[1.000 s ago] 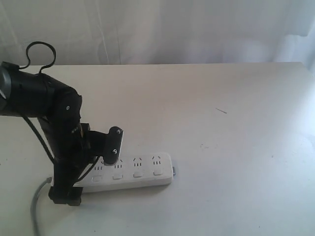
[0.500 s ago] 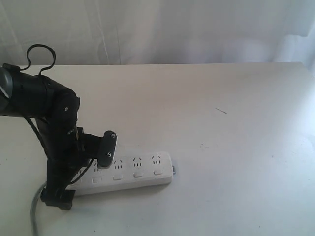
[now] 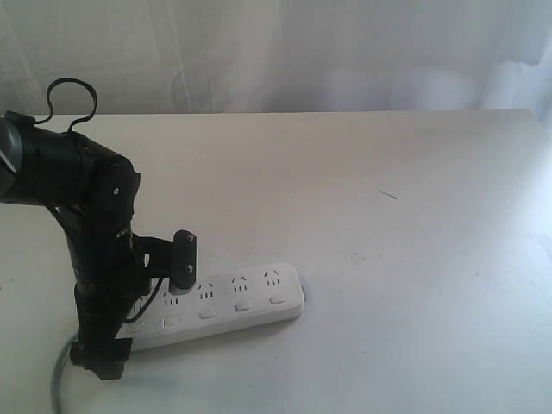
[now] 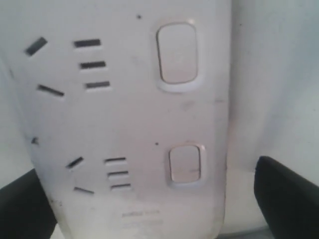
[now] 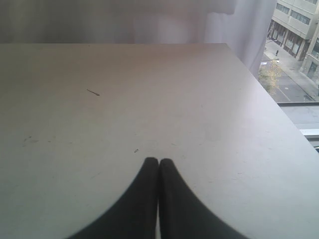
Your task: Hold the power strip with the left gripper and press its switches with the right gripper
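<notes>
Since the earlier frame, the left gripper [image 4: 147, 189] has been lowered toward the lower left of the exterior view. Its black fingers [image 4: 286, 199] are spread on either side of the power strip [image 3: 233, 297], a smooth white rounded bar, presumably to steady it. The rounded-square switches [image 4: 177, 52] are left exposed. The right gripper [image 5: 158, 167] is held pressed together and empty above the matt table [image 5: 149, 89].

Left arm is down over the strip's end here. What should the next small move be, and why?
Probably close the left gripper on the power strip. Its open fingers stand on either side of the strip's end, with a gap showing on one side, so nothing grips it yet. The right gripper, shut, faces only table.
</notes>
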{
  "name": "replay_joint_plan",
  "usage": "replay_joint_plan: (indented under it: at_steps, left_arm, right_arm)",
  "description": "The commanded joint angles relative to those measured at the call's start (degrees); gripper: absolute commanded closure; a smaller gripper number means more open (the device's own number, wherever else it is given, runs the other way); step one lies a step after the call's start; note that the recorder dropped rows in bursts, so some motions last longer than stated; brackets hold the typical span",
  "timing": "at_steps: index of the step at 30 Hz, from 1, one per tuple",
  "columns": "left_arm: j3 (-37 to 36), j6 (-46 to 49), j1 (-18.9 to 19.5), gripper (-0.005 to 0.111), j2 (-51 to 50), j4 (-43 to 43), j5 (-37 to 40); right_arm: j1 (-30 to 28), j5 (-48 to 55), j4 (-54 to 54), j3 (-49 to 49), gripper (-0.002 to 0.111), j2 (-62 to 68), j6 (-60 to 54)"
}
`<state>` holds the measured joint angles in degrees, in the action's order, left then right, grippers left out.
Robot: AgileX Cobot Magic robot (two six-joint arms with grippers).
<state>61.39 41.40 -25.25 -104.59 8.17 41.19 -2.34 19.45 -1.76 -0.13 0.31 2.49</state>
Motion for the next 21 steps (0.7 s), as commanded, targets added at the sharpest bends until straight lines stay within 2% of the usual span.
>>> replay_joint_plan:
  at_steps: [1,4,11,13,15,18,19,21]
  left_arm:
    - [-0.26,-2.22,-0.01,0.002,0.06,-2.85,0.72]
    - [-0.26,-2.22,-0.01,0.002,0.06,-4.87,-1.05]
    - [-0.26,-2.05,-0.01,0.002,0.06,-3.36,-3.29]
    - [-0.26,-2.21,-0.01,0.006,0.06,-3.36,-4.48]
    - [-0.26,-2.56,-0.01,0.017,0.06,-3.36,-6.06]
    - [-0.26,-2.92,-0.01,0.048,0.06,-3.36,-8.5]
    - [-0.26,-2.92,-0.01,0.063,0.06,-3.36,-9.11]
    - [-0.26,-2.92,-0.01,0.082,0.06,-3.36,-9.68]
  right_arm:
    - [-0.51,-0.21,-0.16,0.13,0.108,-0.31,-0.27]
    - [-0.51,-0.21,-0.16,0.13,0.108,-0.31,-0.27]
    - [-0.51,-0.21,-0.16,0.13,0.108,-0.31,-0.27]
    - [-0.51,-0.21,-0.16,0.13,0.108,-0.31,-0.27]
    - [-0.51,-0.21,-0.16,0.13,0.108,-0.31,-0.27]
    - [-0.51,-0.21,-0.16,0.13,0.108,-0.31,-0.27]
    - [-0.51,-0.21,-0.16,0.13,0.108,-0.31,-0.27]
    - [-0.51,-0.21,-0.16,0.13,0.108,-0.31,-0.27]
